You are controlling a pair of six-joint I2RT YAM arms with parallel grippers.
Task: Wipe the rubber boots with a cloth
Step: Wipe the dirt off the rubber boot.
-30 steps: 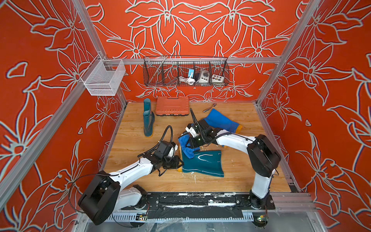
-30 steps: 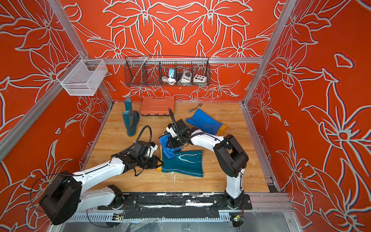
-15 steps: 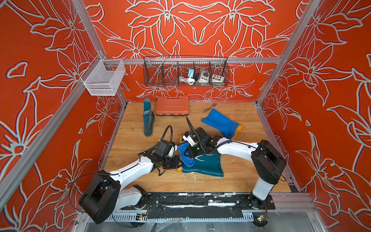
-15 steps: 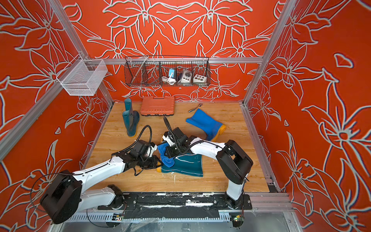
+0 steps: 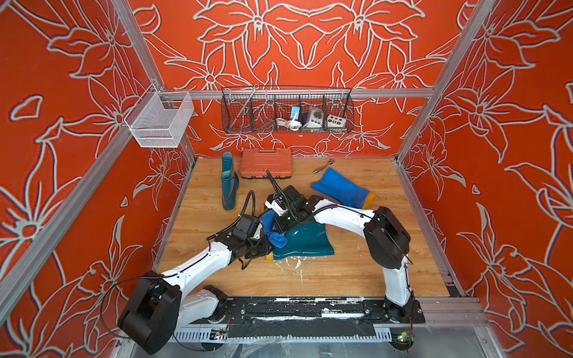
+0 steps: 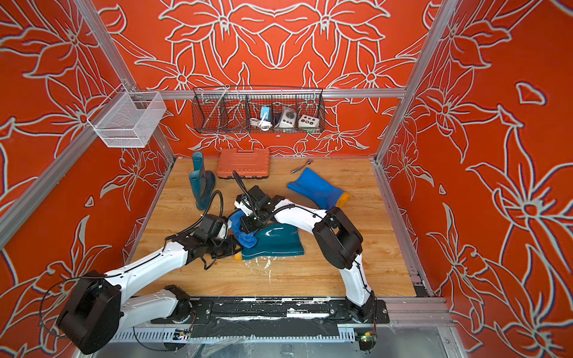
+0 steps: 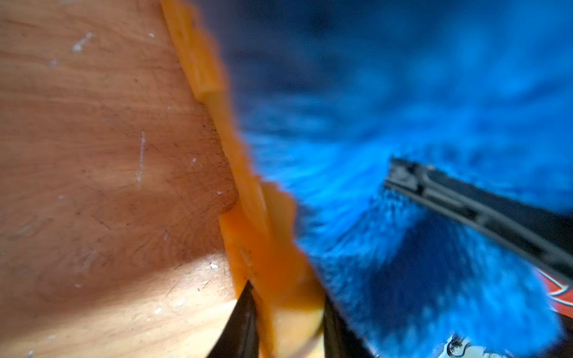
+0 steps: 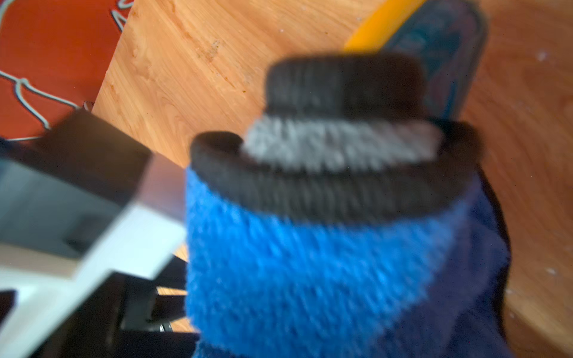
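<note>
Currently my right claw (image 5: 281, 225) is pressed together on the cloth (image 5: 277, 240), which hangs just beneath it onto the foot end of the lying teal boot (image 5: 307, 243). My left claw (image 7: 286, 325) pinches that boot's yellow sole (image 7: 217, 130). Since a second ago, claw and cloth have slid toward the left claw.

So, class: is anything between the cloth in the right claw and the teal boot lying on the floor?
Nothing visible. The cloth, pinched in the right claw, lies against the lying teal boot near its sole end, which the left claw grips.
</note>
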